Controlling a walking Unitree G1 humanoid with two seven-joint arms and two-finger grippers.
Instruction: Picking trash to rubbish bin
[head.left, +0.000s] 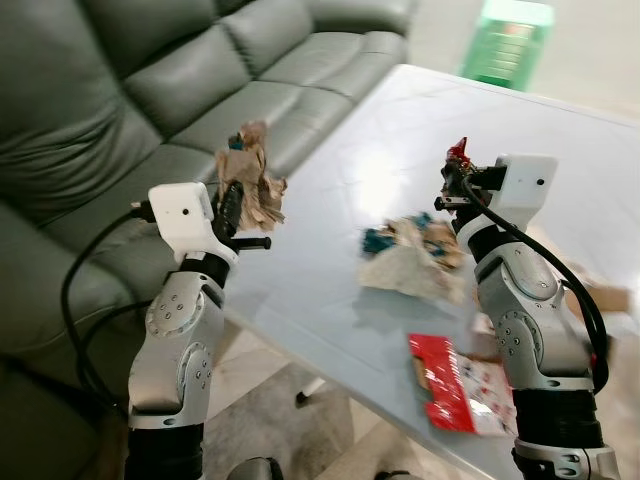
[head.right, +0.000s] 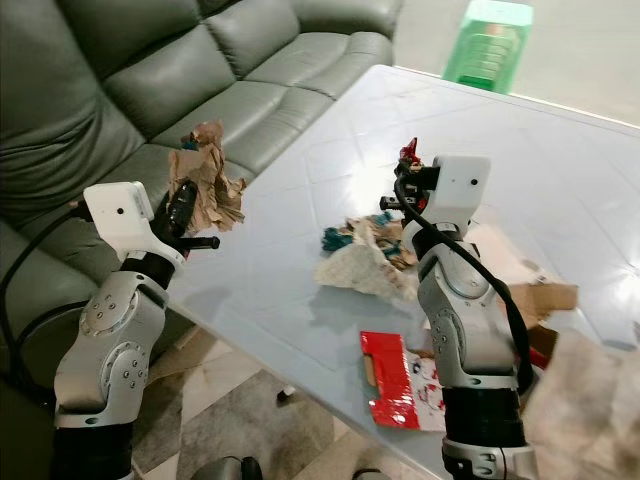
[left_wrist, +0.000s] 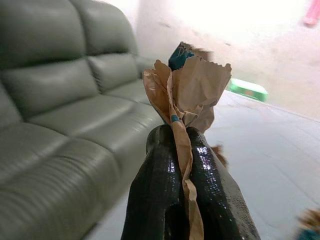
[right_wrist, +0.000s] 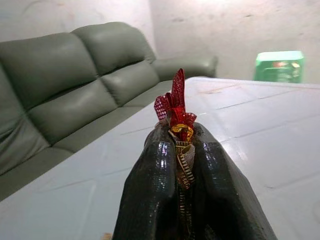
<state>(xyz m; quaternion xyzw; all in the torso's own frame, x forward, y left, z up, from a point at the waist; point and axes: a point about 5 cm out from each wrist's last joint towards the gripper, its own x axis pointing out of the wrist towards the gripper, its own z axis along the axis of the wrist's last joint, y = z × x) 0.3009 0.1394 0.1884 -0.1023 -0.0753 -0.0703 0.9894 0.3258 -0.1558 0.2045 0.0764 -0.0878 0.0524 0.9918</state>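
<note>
A red snack packet (head.left: 455, 385) lies at the white table's (head.left: 330, 280) near edge, with a crumpled rubbish heap (head.left: 415, 260) beyond. The left gripper (head.left: 236, 205) pinches crumpled brown paper (head.left: 255, 185) beside the grey sofa (head.left: 150, 90); the right gripper (head.left: 455, 180) pinches a red wrapper scrap (right_wrist: 175, 107) above the table. A green stool (head.left: 508, 40) stands farthest.

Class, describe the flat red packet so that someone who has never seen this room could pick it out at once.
Start at the pale table beside the grey sofa. Go to its near edge, next to the robot's right arm and nearer than the crumpled paper heap. The red packet lies flat there, the only smooth, bright red piece among brown and white crumpled scraps.
</note>
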